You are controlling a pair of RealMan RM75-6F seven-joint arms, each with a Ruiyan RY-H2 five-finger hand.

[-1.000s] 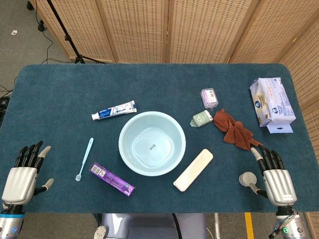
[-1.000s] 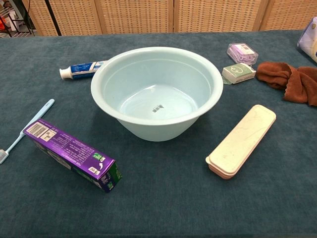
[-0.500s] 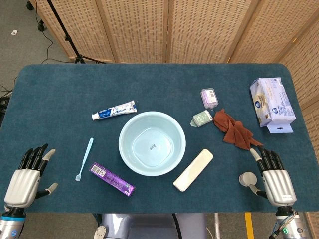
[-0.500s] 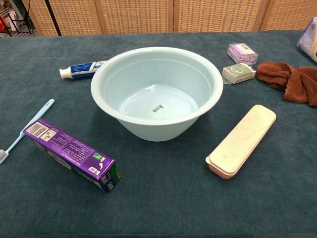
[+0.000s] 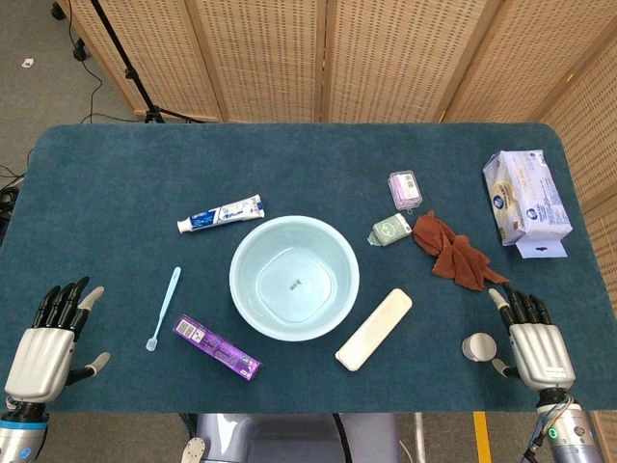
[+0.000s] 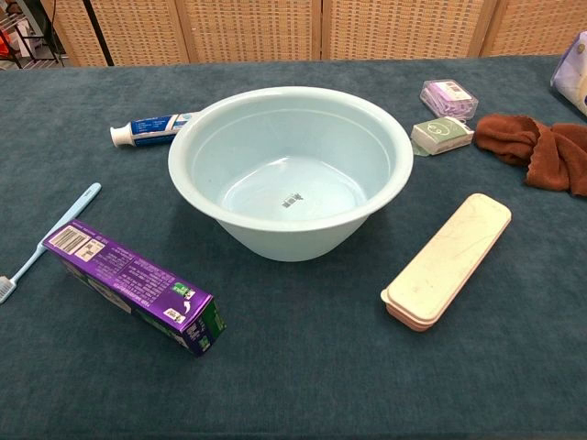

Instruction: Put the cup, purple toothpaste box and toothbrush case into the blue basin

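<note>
The blue basin (image 5: 294, 278) sits near the middle of the table (image 5: 116, 183) and has nothing in it; only a small dark mark shows on its floor. It is the 1 open container in view.

There is 1 purple toothpaste box (image 5: 216, 347), lying flat in front and to the left of the basin, close to it but apart. There is 1 toothbrush case (image 5: 374, 329), cream-coloured and shut, lying at a slant in front and to the right of the basin, also not touching it. There is 1 cup (image 5: 476, 346), small and grey, at the front right edge of the table, just beside the thumb of the right hand (image 5: 536, 349). Whether thumb and cup touch cannot be told from the head view, and the chest view shows neither.

The right hand lies palm down with its fingers straight and slightly apart, and no grip on anything can be seen. The left hand (image 5: 44, 345) lies at the front left corner, well apart from every item, fingers spread and holding nothing.

Elsewhere there is 1 toothpaste tube (image 5: 220, 214) behind and left of the basin, 1 light blue toothbrush (image 5: 164, 309) left of the purple box, 2 small packets behind and right of the basin, 1 purple (image 5: 406, 188) and 1 green (image 5: 390, 230), 1 brown cloth (image 5: 451, 252) bunched beside the green one, and 1 pack of wipes (image 5: 526, 199) at the far right.
</note>
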